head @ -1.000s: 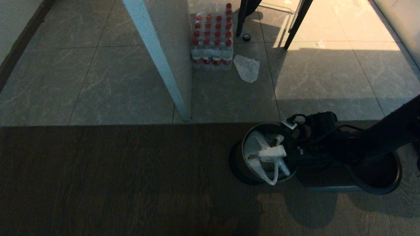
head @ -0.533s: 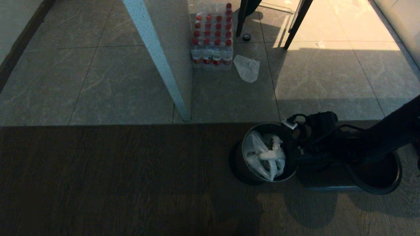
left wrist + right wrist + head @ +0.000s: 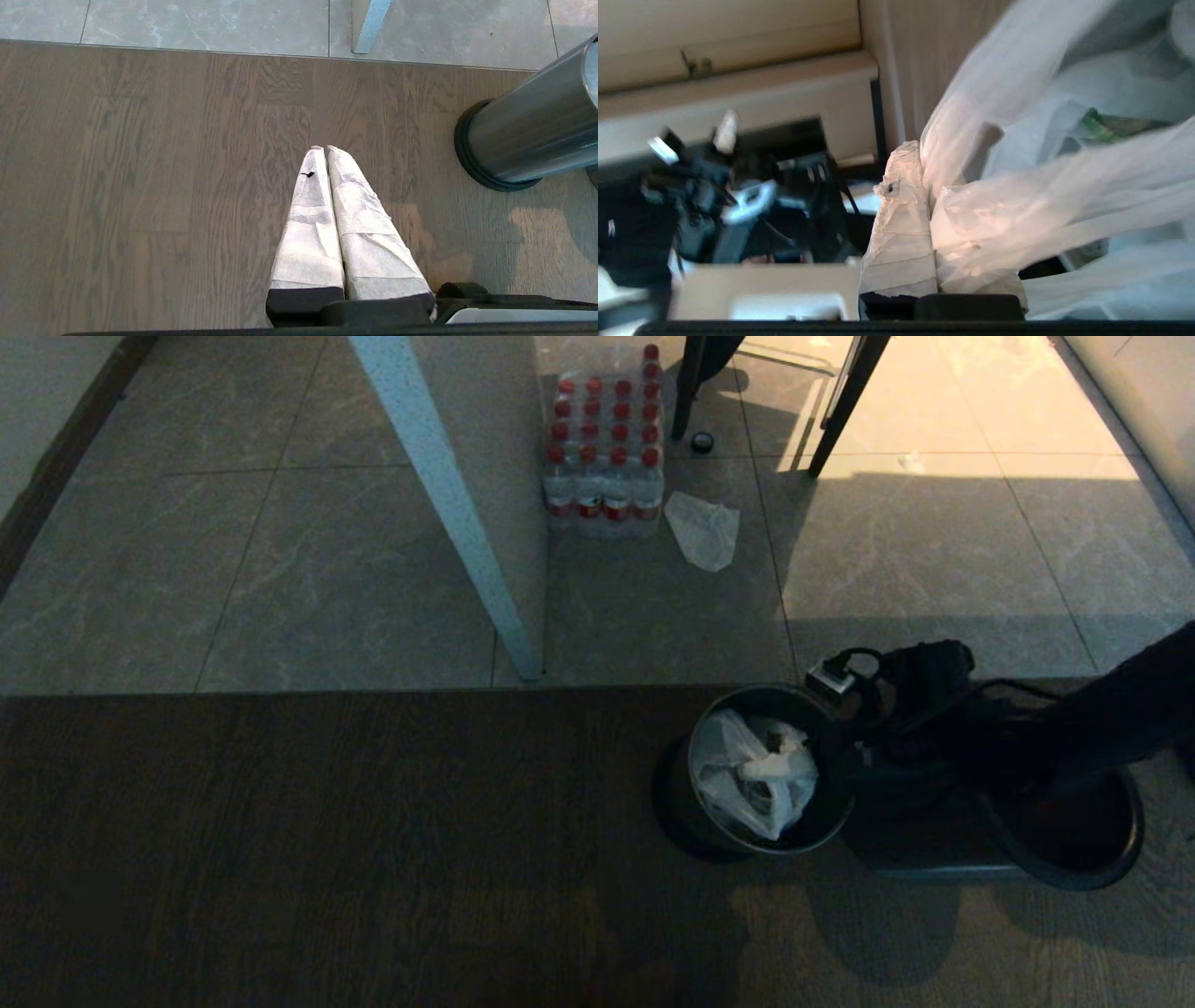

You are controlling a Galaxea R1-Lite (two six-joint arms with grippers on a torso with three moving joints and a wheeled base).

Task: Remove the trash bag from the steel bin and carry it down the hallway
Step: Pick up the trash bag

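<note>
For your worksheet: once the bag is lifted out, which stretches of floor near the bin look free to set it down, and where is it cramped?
Free: the dark wood floor left of the steel bin, and the tiles beyond it. Cramped: right of the bin, where the right gripper, shut on the trash bag, and a second bin crowd in.

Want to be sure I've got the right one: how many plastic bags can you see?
2. The trash bag sits in the steel bin; a plain whitish bag lies on the tiles beside the bottle pack. Others may be hidden.

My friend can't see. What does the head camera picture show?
The right gripper is shut on the trash bag inside the steel bin, on dark wood floor. Beyond, on grey tiles, stand a pack of bottles and a flat whitish bag.
</note>
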